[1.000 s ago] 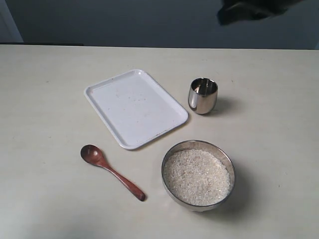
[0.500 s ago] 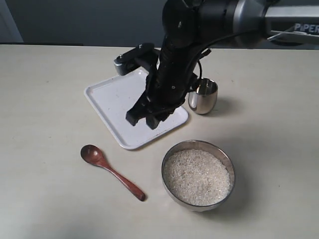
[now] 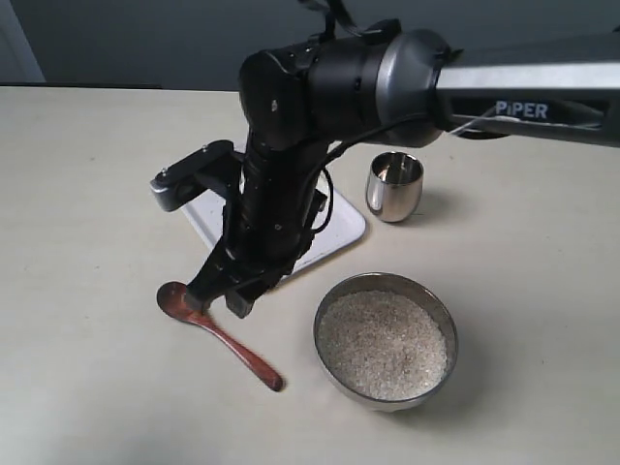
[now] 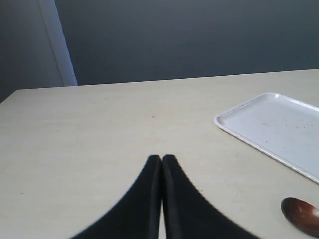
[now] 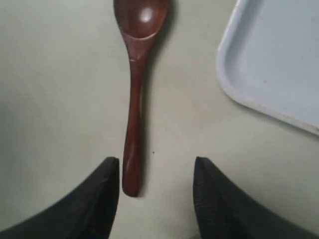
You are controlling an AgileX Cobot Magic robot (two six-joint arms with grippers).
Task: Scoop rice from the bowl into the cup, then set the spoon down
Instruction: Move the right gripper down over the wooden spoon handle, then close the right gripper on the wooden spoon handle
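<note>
While the right gripper (image 3: 219,296) hangs with its jaws spread above it, the slim reddish-brown wooden spoon (image 3: 221,339) lies flat on the pale table (image 3: 87,194), beside the white rectangular tray (image 5: 279,59) and apart from the wide steel bowl (image 3: 385,279) of rice (image 3: 383,344).

Judged light, rigid and smooth. The thin handle may roll, so pinch it mid-handle.

Right wrist view: the handle end sits next to one finger, off-centre. The exterior view hides this.

Left gripper (image 4: 162,159): pressed together, empty, seen only by its own wrist camera.
</note>
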